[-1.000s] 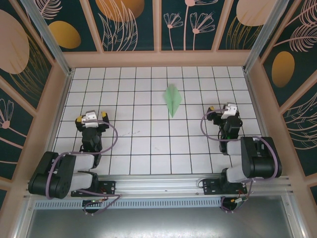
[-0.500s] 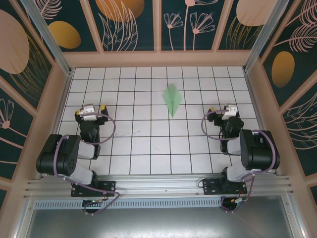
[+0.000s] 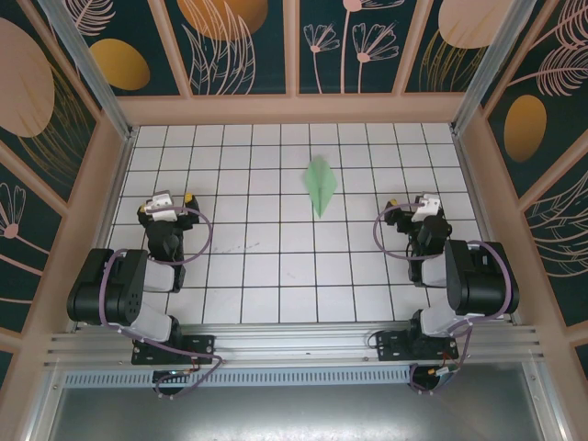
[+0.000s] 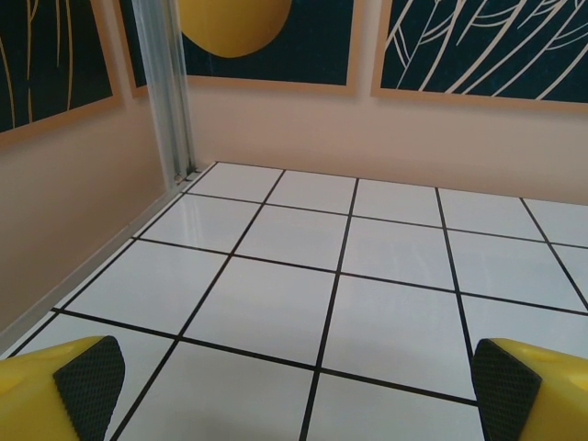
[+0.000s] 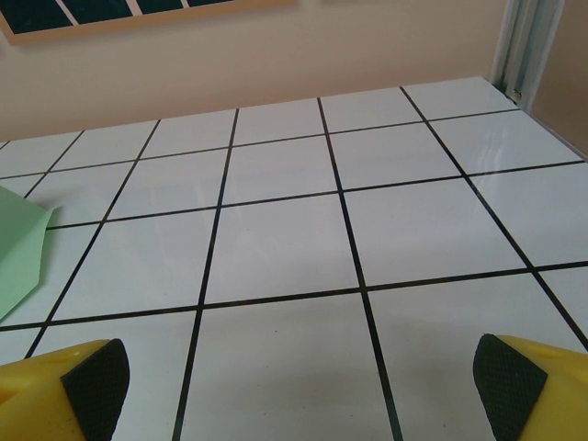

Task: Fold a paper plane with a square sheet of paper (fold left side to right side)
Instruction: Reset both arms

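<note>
Both sets of jaws stand spread wide and hold nothing. In the left wrist view the left gripper (image 4: pixel 299 381) shows its black pads (image 4: pixel 87 381) at the two lower corners, with bare white tiles between them. The right gripper (image 5: pixel 303 386) looks the same in its own wrist view, apart from a pale green corner of paper at about 9 o'clock.

That green corner belongs to the paper plane (image 3: pixel 319 184). From above, it lies flat on the table (image 3: pixel 266 248), well apart from both grippers. It sits toward 12 o'clock from the table's middle, between 2 and 3 o'clock from the left gripper and between 9 and 10 o'clock from the right. It is a narrow creased dart, and its long taper points to about 6 o'clock.

Both arms are tucked low near their bases at the near edge, one on each side. This looks like a rest pose, and though the plane lies free, its left side is still to be folded over to the right.
</note>
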Tool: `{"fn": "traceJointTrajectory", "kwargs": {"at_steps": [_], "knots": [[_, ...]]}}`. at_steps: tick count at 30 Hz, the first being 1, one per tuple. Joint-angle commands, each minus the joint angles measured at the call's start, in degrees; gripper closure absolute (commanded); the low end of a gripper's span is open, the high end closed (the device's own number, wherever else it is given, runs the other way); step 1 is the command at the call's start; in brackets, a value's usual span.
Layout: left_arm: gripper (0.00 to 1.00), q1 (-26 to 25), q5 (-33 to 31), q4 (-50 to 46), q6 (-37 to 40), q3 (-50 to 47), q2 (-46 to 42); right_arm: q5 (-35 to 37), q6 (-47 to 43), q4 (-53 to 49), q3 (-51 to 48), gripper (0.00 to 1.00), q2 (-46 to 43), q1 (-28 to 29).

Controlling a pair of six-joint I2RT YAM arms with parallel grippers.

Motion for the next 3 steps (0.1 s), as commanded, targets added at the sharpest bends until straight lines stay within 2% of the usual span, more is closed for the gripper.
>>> {"fn": "traceJointTrajectory", "kwargs": {"at_steps": [1, 3], "knots": [[0.01, 0.3, -0.4, 0.2, -1.1, 0.1, -0.2, 0.9, 0.6, 2.9, 1.0, 0.01, 0.3, 0.5], [0.01, 0.4, -0.4, 0.2, -1.1, 0.1, -0.2, 0.9, 0.6, 2.9, 1.0, 0.01, 0.3, 0.5]]}}
